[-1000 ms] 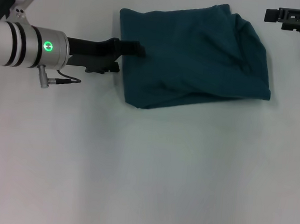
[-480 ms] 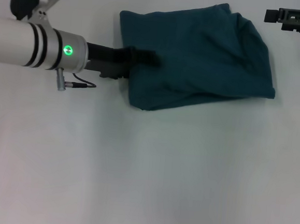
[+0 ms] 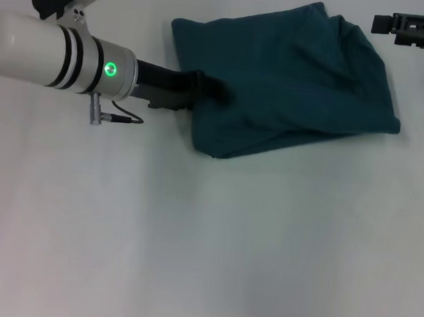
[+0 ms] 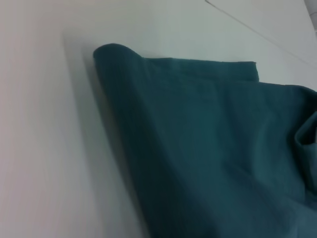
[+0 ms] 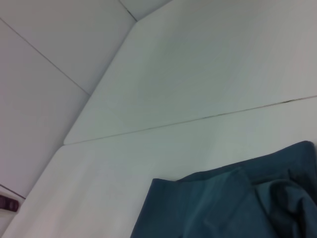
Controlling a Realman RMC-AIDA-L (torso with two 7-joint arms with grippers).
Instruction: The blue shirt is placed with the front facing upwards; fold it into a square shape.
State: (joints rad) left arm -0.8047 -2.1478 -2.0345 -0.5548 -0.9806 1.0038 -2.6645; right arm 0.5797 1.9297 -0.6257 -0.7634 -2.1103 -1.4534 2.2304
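Note:
The blue shirt (image 3: 299,77) lies folded in a rough rectangle on the white table, plain teal side up, with creases near its right end. My left gripper (image 3: 216,90) reaches in from the left and sits over the shirt's left edge, just starting to close there. The left wrist view shows the shirt (image 4: 198,139) with its rounded folded edge close up. My right gripper (image 3: 390,24) hangs at the far right, above and apart from the shirt's top right corner. In the right wrist view only a corner of the shirt (image 5: 223,208) appears.
The white table (image 3: 191,238) stretches bare in front of the shirt. A grey cable (image 3: 120,117) loops under the left wrist. A seam line (image 5: 198,119) crosses the surface behind the shirt.
My left arm has moved to the right, and the shirt has slid right with it. Its right corner now sits farther right. The right arm has stayed still.

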